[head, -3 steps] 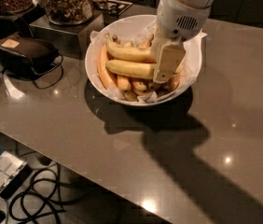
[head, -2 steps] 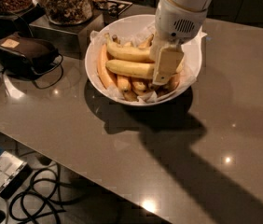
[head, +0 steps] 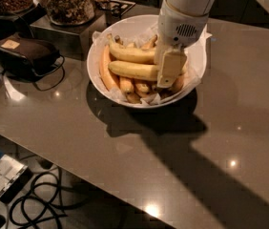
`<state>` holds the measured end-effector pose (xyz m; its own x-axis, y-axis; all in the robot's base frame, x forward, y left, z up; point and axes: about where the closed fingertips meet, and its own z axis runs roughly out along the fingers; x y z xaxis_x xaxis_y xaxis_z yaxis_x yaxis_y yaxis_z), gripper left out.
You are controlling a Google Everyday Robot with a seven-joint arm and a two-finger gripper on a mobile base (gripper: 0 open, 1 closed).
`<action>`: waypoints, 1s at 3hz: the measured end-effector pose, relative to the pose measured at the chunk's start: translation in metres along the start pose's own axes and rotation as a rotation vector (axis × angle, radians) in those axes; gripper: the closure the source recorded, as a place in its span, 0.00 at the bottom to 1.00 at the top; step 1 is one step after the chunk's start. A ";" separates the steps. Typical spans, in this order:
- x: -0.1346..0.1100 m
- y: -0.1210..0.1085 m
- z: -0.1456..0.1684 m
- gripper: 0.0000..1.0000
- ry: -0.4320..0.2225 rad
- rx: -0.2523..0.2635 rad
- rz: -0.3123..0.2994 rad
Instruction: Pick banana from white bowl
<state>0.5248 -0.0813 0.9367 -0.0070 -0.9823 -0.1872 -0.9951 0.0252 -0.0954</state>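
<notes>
While the end effector (head: pixel 169 74) stays down at the long pale yellow banana (head: pixel 130 70) in the deep round white bowl (head: pixel 90 66), nothing has lifted; its grip I cannot tell.

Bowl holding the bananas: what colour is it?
Plain white bowl, clearest in the camera view; the gripper is down inside it.
</notes>
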 end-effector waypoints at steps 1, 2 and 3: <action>0.008 -0.006 0.006 0.46 0.018 -0.002 0.008; 0.014 -0.009 0.012 0.43 0.029 -0.013 0.013; 0.014 -0.009 0.013 0.61 0.030 -0.014 0.013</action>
<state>0.5347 -0.0928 0.9227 -0.0230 -0.9870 -0.1594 -0.9962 0.0361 -0.0798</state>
